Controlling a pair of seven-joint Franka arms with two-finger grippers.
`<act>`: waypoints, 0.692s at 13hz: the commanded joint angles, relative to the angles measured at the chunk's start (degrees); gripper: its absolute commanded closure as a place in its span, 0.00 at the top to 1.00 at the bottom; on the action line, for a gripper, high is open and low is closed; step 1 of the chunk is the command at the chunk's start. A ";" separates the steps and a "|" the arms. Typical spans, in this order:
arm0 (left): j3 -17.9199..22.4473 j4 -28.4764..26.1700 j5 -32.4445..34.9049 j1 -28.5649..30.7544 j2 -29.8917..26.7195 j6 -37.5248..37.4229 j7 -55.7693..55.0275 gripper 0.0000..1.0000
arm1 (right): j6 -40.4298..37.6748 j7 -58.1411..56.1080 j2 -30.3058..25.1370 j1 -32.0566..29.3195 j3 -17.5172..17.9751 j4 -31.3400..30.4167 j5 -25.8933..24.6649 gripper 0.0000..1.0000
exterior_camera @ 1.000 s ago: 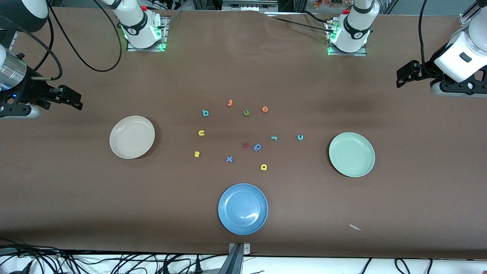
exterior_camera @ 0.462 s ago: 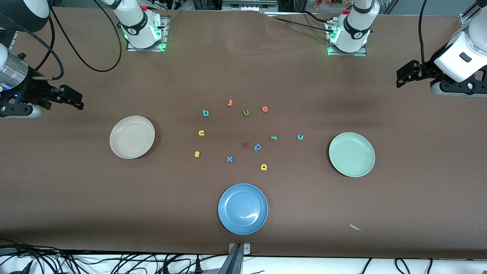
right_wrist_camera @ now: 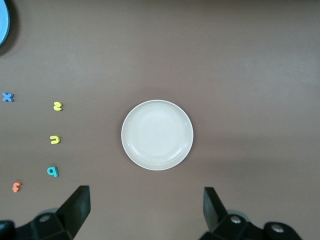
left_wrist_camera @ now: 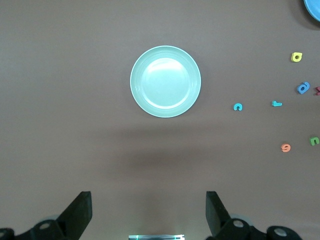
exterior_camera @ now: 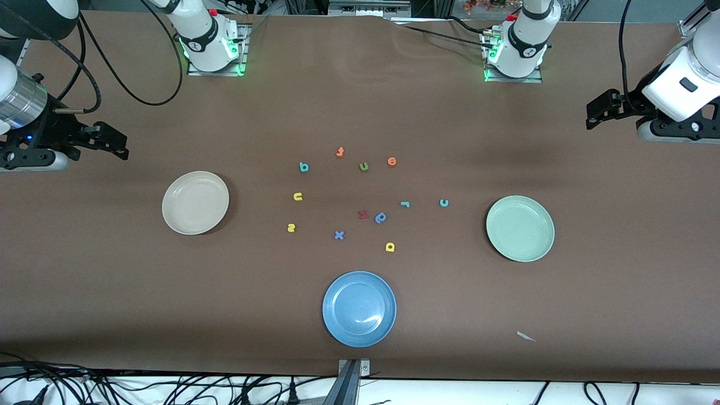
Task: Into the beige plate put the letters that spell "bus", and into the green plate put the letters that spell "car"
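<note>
The right tool (exterior_camera: 112, 147) hangs at the upper left of the front view, over bare surface (exterior_camera: 360, 101) above the beige plate (exterior_camera: 195, 202), with its fingers spread wide and nothing between them. The left tool (exterior_camera: 597, 112) hangs at the upper right of that view, over bare surface above the green plate (exterior_camera: 520, 228), likewise wide open and empty.

In the right wrist view the two dark fingers (right_wrist_camera: 75, 207) stand far apart at the bottom edge, and the beige plate (right_wrist_camera: 157, 135) sits in the middle of the frame with no letters in it. In the left wrist view the fingers (left_wrist_camera: 77, 212) are equally far apart, with the green plate (left_wrist_camera: 165, 81) near the frame's centre, also holding no letters.

All letters lie on the surface in the middle of the front view, between the two plates. The teal "b" (exterior_camera: 304, 166), the yellow "u" (exterior_camera: 297, 196) and the yellow "s" (exterior_camera: 291, 227) form a loose column toward the beige plate. The teal "r" (exterior_camera: 404, 203) and the teal "c" (exterior_camera: 444, 203) lie toward the green plate, and the yellow "a" (exterior_camera: 390, 246) sits lower, nearer the blue plate (exterior_camera: 359, 309) at lower centre.

Among them are an orange letter (exterior_camera: 340, 151), a green "u" (exterior_camera: 364, 166), another orange letter (exterior_camera: 391, 161), a red letter (exterior_camera: 363, 214), a blue rounded letter (exterior_camera: 381, 217) and a blue "x" (exterior_camera: 338, 235)
</note>
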 commanded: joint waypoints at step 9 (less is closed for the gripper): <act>-0.32 1.95 -0.19 0.17 1.40 -0.92 0.53 1.00 | -0.20 0.14 -0.93 -0.08 -0.06 -0.20 0.85 1.00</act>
